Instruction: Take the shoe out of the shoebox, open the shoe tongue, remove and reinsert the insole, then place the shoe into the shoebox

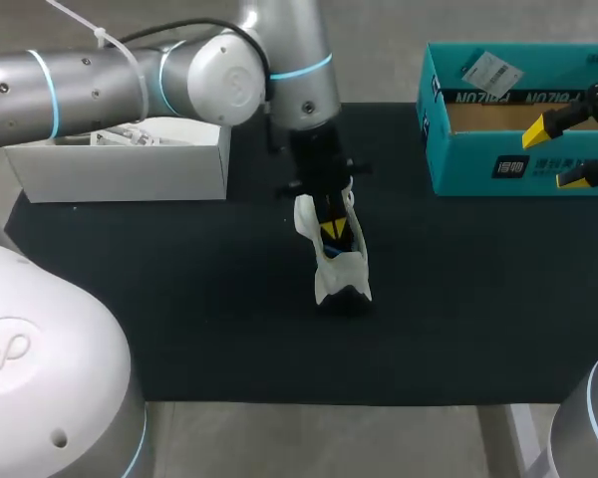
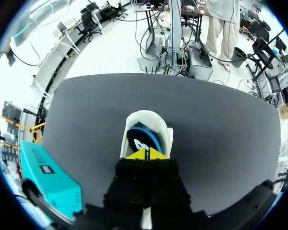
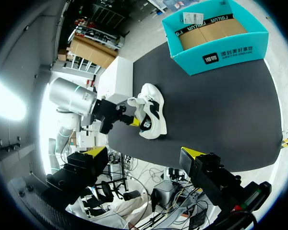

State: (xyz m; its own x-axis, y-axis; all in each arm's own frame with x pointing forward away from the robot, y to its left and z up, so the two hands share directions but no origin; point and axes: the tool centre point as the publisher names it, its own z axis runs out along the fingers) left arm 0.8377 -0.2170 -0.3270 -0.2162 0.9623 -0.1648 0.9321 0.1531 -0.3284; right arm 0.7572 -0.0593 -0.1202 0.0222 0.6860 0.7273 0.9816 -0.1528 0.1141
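The left gripper [image 2: 145, 154] has its yellow tips closed together, pushed down into the mouth of the white shoe [image 2: 146, 116], right above the blue insole [image 2: 143, 139]. Whether the tips pinch the insole or the tongue cannot be told. The shoe stands on the black mat [image 1: 179, 299], near its middle and well apart from the teal shoebox [image 1: 478, 164], which sits open and holds no shoe. The right gripper [image 3: 144, 154] hangs by the shoebox with its fingers wide apart, holding nothing. Taking the shoe out looks done. The insole work appears to be under way, and the return to the shoebox is left.
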